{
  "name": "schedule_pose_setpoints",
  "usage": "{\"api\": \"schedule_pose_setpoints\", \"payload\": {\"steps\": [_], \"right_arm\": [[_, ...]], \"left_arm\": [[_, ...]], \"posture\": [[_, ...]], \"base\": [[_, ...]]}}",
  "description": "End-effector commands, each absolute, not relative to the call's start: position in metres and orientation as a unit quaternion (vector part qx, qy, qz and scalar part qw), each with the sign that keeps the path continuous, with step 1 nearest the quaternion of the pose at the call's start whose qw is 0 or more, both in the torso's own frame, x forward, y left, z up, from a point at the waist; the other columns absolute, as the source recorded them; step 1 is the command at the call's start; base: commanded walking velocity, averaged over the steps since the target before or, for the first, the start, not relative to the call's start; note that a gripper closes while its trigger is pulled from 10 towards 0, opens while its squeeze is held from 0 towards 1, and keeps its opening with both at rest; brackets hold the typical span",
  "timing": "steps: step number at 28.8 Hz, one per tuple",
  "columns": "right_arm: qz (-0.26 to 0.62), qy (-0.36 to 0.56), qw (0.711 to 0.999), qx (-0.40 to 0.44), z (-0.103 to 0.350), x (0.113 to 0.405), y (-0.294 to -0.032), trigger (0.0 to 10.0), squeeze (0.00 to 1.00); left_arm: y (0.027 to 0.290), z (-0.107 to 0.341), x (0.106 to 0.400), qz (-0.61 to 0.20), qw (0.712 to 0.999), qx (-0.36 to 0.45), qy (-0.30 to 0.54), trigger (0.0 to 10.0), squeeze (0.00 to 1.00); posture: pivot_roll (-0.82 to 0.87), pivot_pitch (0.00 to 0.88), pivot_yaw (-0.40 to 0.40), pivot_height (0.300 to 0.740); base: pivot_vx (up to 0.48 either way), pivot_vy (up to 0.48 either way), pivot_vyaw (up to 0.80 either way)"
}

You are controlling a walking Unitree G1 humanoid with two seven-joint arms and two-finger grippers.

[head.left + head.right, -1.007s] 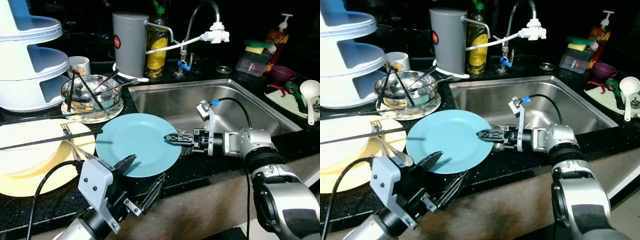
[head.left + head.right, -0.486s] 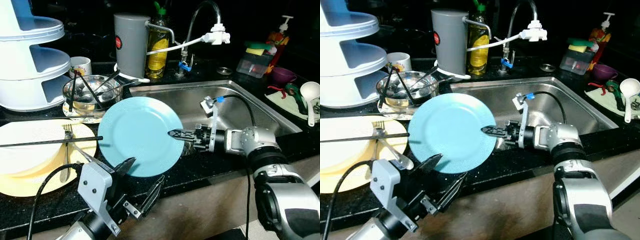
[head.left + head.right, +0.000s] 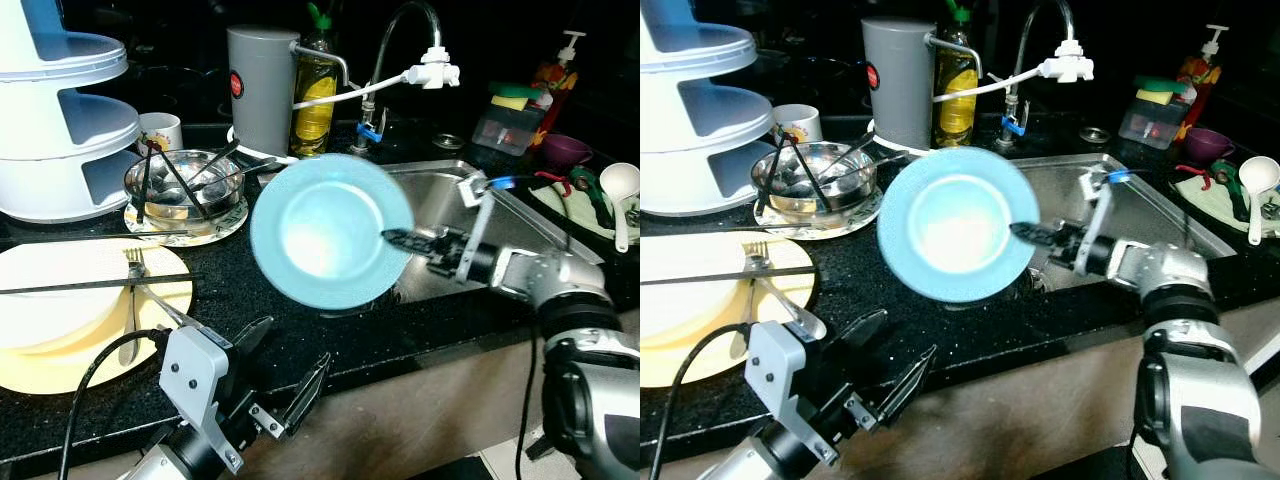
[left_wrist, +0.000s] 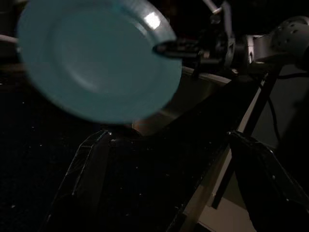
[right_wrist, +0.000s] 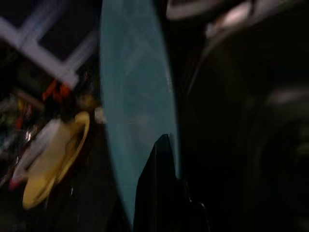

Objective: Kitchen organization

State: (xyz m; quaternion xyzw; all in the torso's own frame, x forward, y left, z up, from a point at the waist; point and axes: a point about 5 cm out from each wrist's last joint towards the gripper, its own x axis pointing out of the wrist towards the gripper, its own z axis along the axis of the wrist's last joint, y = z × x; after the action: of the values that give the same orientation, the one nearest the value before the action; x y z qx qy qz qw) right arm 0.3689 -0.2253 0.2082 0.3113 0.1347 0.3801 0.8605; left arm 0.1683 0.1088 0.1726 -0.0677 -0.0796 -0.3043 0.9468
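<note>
Black stone tabletop (image 3: 230,300) runs around a steel sink (image 3: 440,200), with a faucet (image 3: 400,40), a grey canister (image 3: 262,88) and a yellow bottle (image 3: 313,95) behind it. From the left eye, the right end effector (image 3: 395,238) pinches the rim of a teal plate (image 3: 330,245), which is lifted clear of the tabletop and tipped nearly upright, its face toward the camera, over the sink's near-left corner. To the robot's left lie yellow plates (image 3: 60,330) with a fork (image 3: 133,290) and a dark rod across them, and beyond them a metal bowl (image 3: 185,190) of utensils, a mug (image 3: 160,130) and a white tiered rack (image 3: 60,110). The left end effector (image 3: 285,370) hangs low at the tabletop's front edge, fingers spread and holding nothing. From the right eye, a white ladle (image 3: 1258,178) and a purple cup (image 3: 1206,148) sit far right of the sink. From the left wrist, the plate (blurred) floats above the two splayed fingers (image 4: 91,164), with the right arm's fingers clamped on its edge. From the right wrist, the plate appears edge-on and blurred beside one black finger (image 5: 159,188); the yellow plates lie past it.
</note>
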Motion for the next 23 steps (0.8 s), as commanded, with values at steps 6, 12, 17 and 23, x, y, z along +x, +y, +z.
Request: {"api": "schedule_pose_setpoints", "payload": {"steps": [6, 12, 17, 23], "right_arm": [[0.234, 0.061, 0.919, 0.312, 0.207, 0.378, -0.256, 0.0, 0.00], [0.137, 0.039, 0.970, 0.198, 0.210, 0.392, -0.249, 0.0, 0.00], [0.111, 0.108, 0.987, -0.035, 0.192, 0.398, -0.227, 0.0, 0.00], [0.120, 0.149, 0.968, -0.163, 0.177, 0.401, -0.204, 10.0, 0.00]], "left_arm": [[0.108, 0.168, 0.168, -0.304, 0.947, -0.073, -0.073, 10.0, 0.00], [0.108, 0.169, 0.168, -0.305, 0.947, -0.072, -0.074, 10.0, 0.00], [0.107, 0.170, 0.168, -0.306, 0.946, -0.072, -0.074, 10.0, 0.00], [0.106, 0.170, 0.167, -0.307, 0.946, -0.071, -0.073, 10.0, 0.00]], "posture": [[0.11, 0.000, -0.126, 0.740], [0.11, 0.000, -0.124, 0.740], [0.11, 0.000, -0.124, 0.740], [0.11, 0.000, -0.127, 0.740]], "base": [[0.000, 0.000, 0.00], [0.000, 0.000, 0.00], [0.000, 0.000, 0.00], [0.000, 0.000, 0.00]]}}
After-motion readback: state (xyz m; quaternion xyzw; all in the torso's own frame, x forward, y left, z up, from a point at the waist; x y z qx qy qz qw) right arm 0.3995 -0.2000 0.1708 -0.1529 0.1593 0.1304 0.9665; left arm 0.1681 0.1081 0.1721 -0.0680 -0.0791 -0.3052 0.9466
